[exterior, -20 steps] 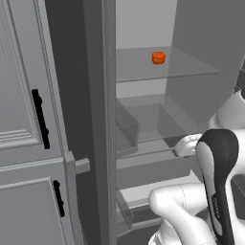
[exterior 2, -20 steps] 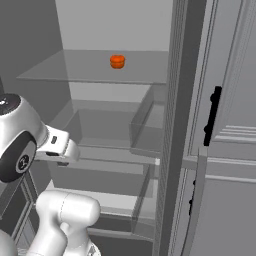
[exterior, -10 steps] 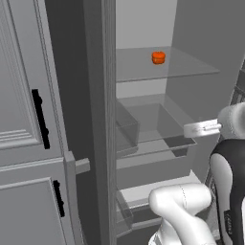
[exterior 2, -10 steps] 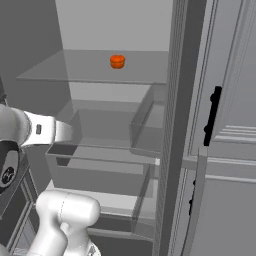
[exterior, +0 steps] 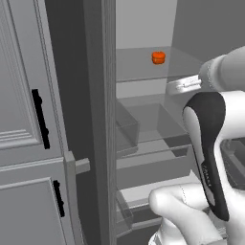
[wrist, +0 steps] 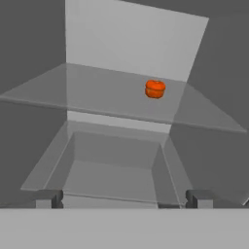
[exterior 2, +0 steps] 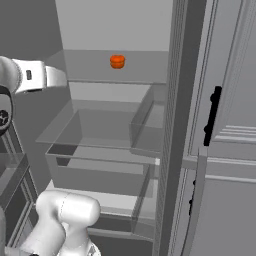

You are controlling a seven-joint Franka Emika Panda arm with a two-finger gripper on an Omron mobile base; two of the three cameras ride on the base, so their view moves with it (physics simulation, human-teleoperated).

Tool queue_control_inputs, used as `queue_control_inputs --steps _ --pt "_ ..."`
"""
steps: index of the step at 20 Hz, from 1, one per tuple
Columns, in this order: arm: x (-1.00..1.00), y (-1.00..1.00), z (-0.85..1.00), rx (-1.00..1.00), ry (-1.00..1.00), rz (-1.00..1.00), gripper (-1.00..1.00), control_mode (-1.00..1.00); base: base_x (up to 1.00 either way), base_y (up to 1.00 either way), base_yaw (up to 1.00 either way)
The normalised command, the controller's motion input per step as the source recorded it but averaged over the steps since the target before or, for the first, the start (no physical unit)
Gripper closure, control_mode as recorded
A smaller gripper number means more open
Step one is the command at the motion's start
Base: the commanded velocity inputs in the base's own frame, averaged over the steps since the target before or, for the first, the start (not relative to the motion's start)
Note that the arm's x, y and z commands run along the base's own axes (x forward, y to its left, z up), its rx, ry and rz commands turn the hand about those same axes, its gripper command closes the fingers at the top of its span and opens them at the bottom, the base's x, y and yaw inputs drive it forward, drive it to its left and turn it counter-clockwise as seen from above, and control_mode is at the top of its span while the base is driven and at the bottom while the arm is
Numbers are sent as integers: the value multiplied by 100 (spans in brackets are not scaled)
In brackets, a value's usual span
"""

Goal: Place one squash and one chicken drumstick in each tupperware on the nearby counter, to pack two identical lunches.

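Left base view: a small, squat orange squash (exterior: 158,57) sits alone on the upper glass shelf (exterior: 139,67) of an open refrigerator, past the grey cabinet door (exterior: 28,119) with black handles.

Right base view: the squash (exterior 2: 117,61), round with a flattened top, rests near the middle of that shelf (exterior 2: 100,67), above a clear drawer (exterior 2: 100,150).

Hand view: the gripper (wrist: 124,198) points into the fridge with fingertips (wrist: 48,198) spread wide, holding nothing; the squash (wrist: 155,89) lies well beyond, right of centre.
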Motion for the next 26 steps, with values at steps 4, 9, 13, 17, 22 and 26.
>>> queue_control_inputs --steps 4,9,13,17,22,26 --pt "99 0 5 -1 0 -1 -100 -100 0 0 0" --pt "100 -14 -31 1 0 0 -100 -100 0 0 0" --pt "94 -21 -2 0 0 0 -100 -100 0 0 0" --pt "91 -51 0 7 0 0 -100 -100 0 0 0" --pt "100 -47 -10 13 0 0 -100 -100 0 0 0" --pt "85 -6 -3 3 0 0 -100 -100 0 0 0"
